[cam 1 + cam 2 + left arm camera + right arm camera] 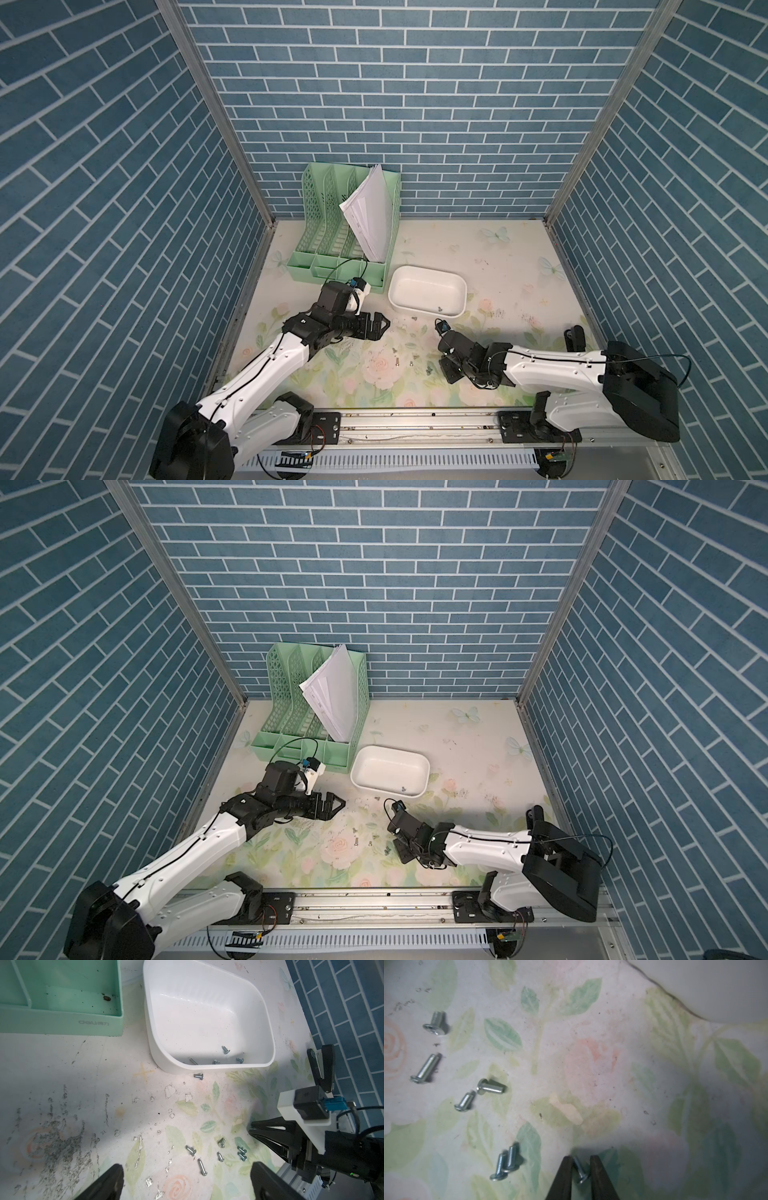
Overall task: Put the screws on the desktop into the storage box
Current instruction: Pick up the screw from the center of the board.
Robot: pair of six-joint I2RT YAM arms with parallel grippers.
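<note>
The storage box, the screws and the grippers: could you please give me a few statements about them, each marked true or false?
1. The storage box holds several screws. True.
2. The left gripper holds a screw. False: it is open and empty.
3. The right gripper has one screw between its fingers. True.
4. No screws lie on the desktop. False: several loose screws lie there.
5. The papers stand in the storage box. False: they stand in the green file rack.

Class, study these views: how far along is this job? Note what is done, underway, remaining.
Done: four screws lie in the storage box. In hand: the right gripper flanks one screw on the desktop, grip unconfirmed. Remaining: about seven loose screws; left gripper open.
</note>
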